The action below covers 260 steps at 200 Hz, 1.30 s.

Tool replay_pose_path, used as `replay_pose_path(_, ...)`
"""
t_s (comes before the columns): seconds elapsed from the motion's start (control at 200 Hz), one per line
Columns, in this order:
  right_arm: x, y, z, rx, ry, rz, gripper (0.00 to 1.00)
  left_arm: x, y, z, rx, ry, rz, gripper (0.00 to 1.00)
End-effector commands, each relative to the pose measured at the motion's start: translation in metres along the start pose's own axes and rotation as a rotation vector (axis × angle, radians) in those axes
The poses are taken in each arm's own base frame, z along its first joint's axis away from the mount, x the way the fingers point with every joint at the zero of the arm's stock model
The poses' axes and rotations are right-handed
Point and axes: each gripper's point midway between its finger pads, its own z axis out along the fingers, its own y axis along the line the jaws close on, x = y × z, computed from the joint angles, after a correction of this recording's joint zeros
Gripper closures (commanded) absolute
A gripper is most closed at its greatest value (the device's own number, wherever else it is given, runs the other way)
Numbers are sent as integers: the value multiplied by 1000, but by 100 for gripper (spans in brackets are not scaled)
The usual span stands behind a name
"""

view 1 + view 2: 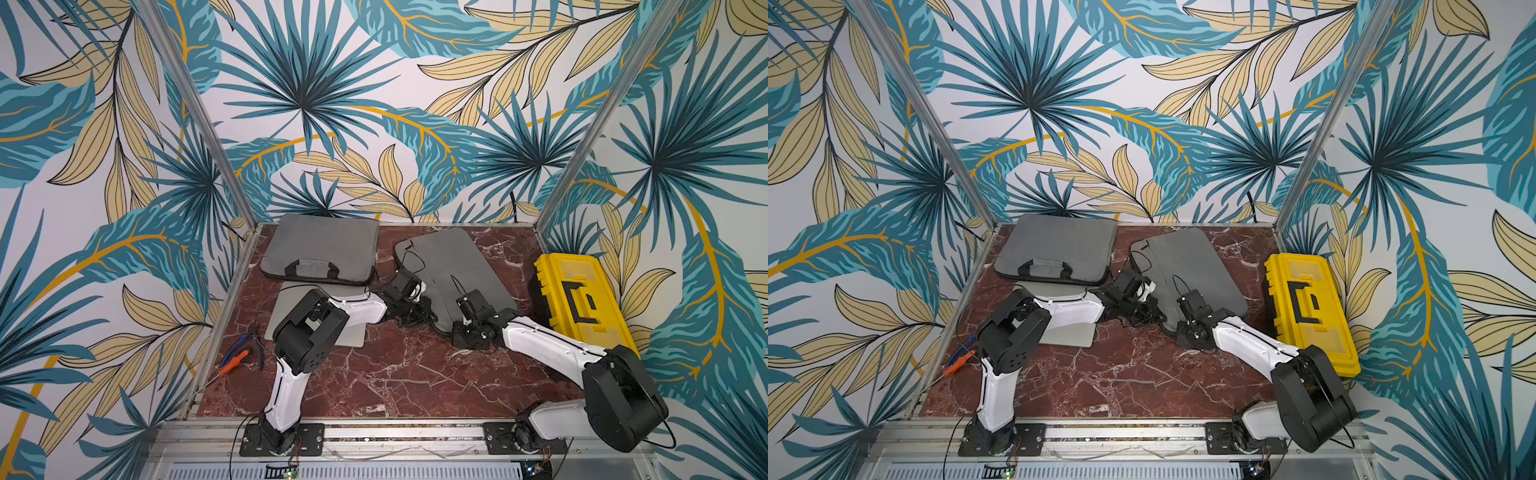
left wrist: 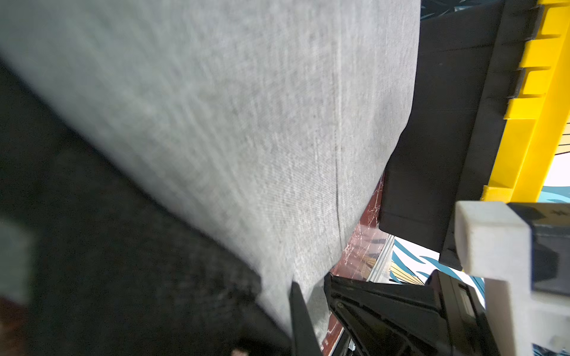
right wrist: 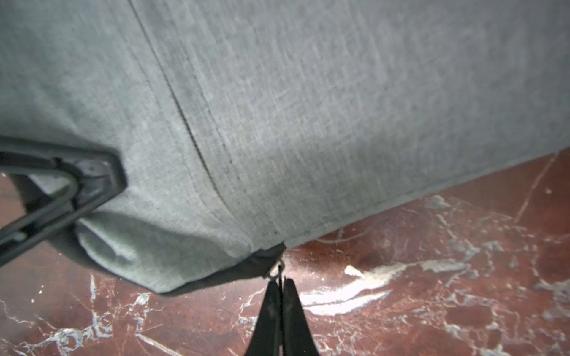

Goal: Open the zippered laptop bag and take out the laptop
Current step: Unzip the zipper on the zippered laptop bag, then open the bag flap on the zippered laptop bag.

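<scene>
Your right hand (image 3: 280, 282), pinching the thin zipper pull (image 3: 276, 272), can slip off if the left hand (image 2: 310, 282), clamped on the laptop bag (image 3: 308, 108), lets it slide.

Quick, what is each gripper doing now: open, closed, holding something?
Left gripper: closed, pinching the fabric of the gray bag.
Right gripper: closed on the zipper pull.

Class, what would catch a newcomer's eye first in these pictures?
The bright yellow toolbox on the right stands out first. In the middle, both arms meet at a grey laptop bag: the right claw pinches its zipper pull, the left claw its fabric. A second grey bag lies at the back left.
</scene>
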Motion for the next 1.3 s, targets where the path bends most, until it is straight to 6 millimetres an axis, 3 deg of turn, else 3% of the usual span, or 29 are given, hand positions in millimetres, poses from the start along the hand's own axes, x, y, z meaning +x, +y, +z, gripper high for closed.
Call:
replay_pose_path(0.0, -6, -13, -10, 47, -33, -9, 84, -2, 13, -11, -48, -13, -11, 81)
replay_pose_path(0.14, -20, 3, -26, -30, -92, -47, 67, -9, 2, -23, -46, -62, 40, 49)
replay_pose_path(0.27, -37, 18, -44, -77, -157, -86, 56, -20, -8, -44, -52, -139, 79, 34)
replay_pose_path(0.381, -52, 26, -52, -80, -202, -115, 50, -32, -5, -66, -78, -221, 75, 20)
replay_pose_path(0.516, -70, 40, -52, -44, -234, -165, 46, -48, 14, -103, -140, -351, 27, 1)
replay_pose_path(0.711, -95, 68, -41, 80, -251, -281, 37, -66, 48, -165, -238, -563, -53, 0)
replay_pose_path(0.846, -105, 82, -28, 183, -235, -372, 27, -70, 64, -197, -288, -665, -85, 0)
replay_pose_path(0.966, -106, 91, -15, 226, -204, -434, 21, -70, 75, -212, -314, -705, -100, 0)
replay_pose_path(1.071, -99, 93, -6, 226, -160, -465, 6, -70, 81, -220, -329, -729, -113, 0)
replay_pose_path(1.297, -71, 86, 3, 228, -80, -522, 3, -73, 92, -234, -340, -769, -155, 0)
